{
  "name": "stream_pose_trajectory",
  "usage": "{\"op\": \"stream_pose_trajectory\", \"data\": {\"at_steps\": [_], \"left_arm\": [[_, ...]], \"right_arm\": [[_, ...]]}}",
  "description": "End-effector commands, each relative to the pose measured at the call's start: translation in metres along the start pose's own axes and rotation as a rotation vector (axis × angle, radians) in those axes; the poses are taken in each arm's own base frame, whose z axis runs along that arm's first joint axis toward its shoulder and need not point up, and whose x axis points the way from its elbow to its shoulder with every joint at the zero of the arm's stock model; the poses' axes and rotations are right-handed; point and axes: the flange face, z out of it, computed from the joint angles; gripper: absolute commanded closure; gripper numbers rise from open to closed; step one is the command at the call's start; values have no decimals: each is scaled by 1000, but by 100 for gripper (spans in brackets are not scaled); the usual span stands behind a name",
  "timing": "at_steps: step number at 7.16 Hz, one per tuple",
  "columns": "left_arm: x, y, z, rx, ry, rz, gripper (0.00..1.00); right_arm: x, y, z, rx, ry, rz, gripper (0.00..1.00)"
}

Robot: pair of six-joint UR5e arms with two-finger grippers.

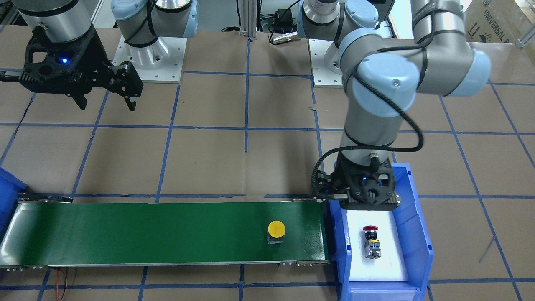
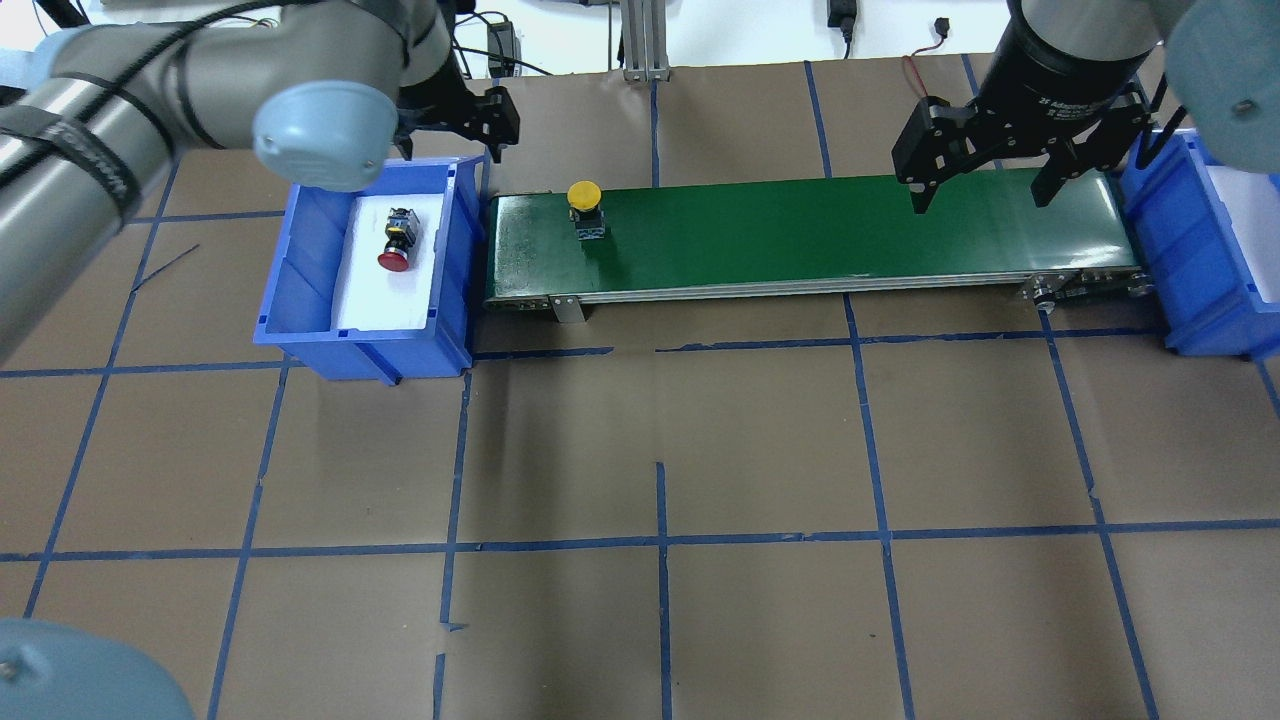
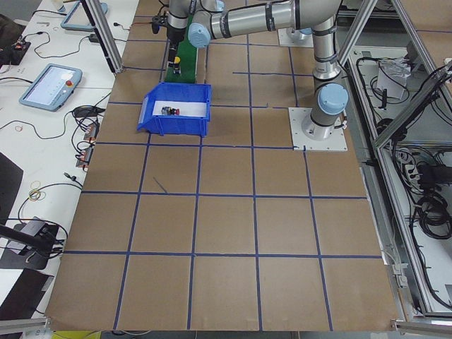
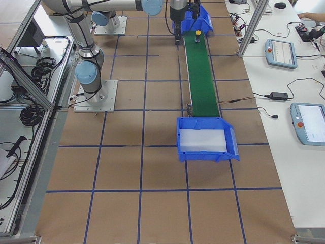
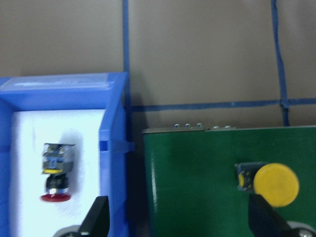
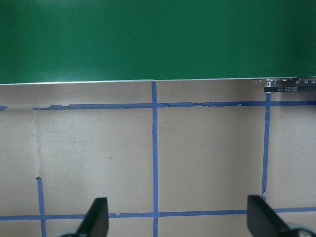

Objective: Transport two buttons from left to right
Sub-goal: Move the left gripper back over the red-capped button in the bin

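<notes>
- Conveyor belt (image 2: 850, 230): laid across the upper middle of the overhead frame, on the table (image 2: 660, 420).
- Left bin (image 2: 300, 290): set just beside the belt's left end, in the upper left of that frame.
- Right bin (image 2: 1160, 240): placed at the belt's right end and cut by the frame's right edge.
- Liner (image 2: 370, 300): laid in the left bin.
- Lying button (image 2: 398, 240): rested on its side on the liner, cap toward the frame's bottom.
- Standing button (image 2: 585, 205): set upright on the belt, near its left end.
- Left gripper (image 5: 180, 219): held over the bin wall nearest the belt, with one finger above the liner and the other above the belt.
- Right gripper (image 2: 982, 198): held raised near the belt's right end, left of the right bin.

Yellow button (image 1: 276, 230) on belt (image 1: 146, 234), red button (image 1: 371, 242) in bin (image 1: 418, 246).
</notes>
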Motion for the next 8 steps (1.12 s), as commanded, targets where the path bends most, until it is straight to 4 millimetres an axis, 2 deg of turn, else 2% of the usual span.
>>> {"op": "stream_pose_trajectory", "data": {"at_steps": [1,2,3,4,5,6,7,8], "left_arm": [[-78,6,-3,-89,-1,84,0],[-102,4,13,-125,1,71,0],[-119,-5,53,-170,13,124,0],[-123,-13,88,-183,17,129,0],[-123,-18,111,-190,20,128,0],[-122,-18,127,-210,26,112,0],[-120,-19,130,-211,38,108,0],[-116,-23,142,-202,83,99,0]], "right_arm": [[0,0,0,1,0,0,0],[0,0,0,1,0,0,0],[0,0,0,0,0,0,0],[0,0,0,-1,0,0,0],[0,0,0,1,0,0,0],[0,0,0,0,0,0,0],[0,0,0,-1,0,0,0],[0,0,0,-1,0,0,0]]}}
